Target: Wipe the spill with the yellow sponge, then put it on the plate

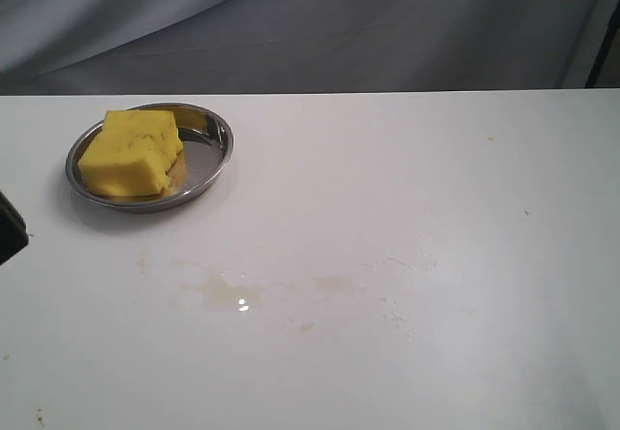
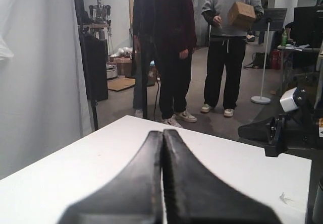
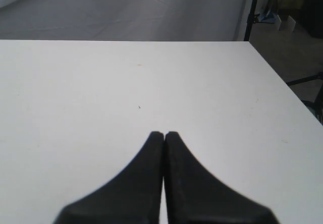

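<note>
- Yellow sponge: lies in the plate, overhanging no rim that shows; plate stands on the worktop, far left.
- Spill: pale brownish streaks with one glossy bead, well apart from the plate.
- Left claw: jaws pressed together, nothing between.
- Right claw: the same, empty.
- Step, as judged: placing looks done; any withdrawal should keep clear of the rim, and the bead may merit another pass.
- Obscured: both arms in the exterior view, save a dark unidentifiable corner; the sponge's underside.

On the table, only the plate holding the yellow sponge obstructs, far left; elsewhere lies open.
</note>
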Available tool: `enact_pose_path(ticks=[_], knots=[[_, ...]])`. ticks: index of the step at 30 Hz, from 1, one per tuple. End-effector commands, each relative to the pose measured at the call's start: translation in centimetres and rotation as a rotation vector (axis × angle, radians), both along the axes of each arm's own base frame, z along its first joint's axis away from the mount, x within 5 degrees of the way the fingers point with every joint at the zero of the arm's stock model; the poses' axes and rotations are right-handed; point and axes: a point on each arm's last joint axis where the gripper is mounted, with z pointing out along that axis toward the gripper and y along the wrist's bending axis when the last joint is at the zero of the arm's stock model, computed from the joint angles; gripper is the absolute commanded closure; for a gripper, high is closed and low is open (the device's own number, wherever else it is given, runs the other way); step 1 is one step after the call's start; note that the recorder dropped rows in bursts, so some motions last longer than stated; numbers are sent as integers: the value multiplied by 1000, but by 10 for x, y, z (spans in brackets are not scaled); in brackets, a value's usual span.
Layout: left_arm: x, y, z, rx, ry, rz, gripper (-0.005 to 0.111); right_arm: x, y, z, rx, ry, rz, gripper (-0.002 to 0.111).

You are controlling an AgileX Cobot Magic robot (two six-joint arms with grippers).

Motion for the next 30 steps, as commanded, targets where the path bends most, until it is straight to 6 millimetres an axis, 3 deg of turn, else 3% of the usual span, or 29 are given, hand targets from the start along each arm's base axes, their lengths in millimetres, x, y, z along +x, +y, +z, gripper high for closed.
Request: enact_pose_path(ticks=[1, 23, 30], knots=[[-2, -1, -3, 13, 18, -16, 107, 0, 0, -1, -3, -5, 3, 108], [4, -2, -7, 65, 27, -3, 107, 0, 0, -1, -5, -4, 4, 108], [-12, 1, -2, 56, -54, -9, 107, 0, 0, -1, -5, -4, 4, 108]])
